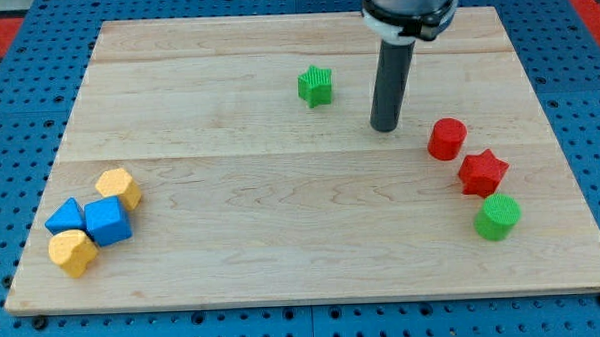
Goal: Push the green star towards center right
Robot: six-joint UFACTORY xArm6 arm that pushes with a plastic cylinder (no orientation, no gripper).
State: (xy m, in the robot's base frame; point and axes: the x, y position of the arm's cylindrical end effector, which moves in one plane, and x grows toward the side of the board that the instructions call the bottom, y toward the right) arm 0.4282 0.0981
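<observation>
Green star (316, 86) and cylinder (498, 217) – ribbed; red cylinder (446, 139), red star (482, 172); two blue (108, 220), two yellow blocks (119, 187) – pale wood board (283, 249).

My tip (384, 129) is standing between the green star (316, 86) and the view's right, blocking that path. Farther right, the red cylinder (446, 139), red star (482, 172) and green cylinder (498, 217) are grouped on the board's right part.
</observation>
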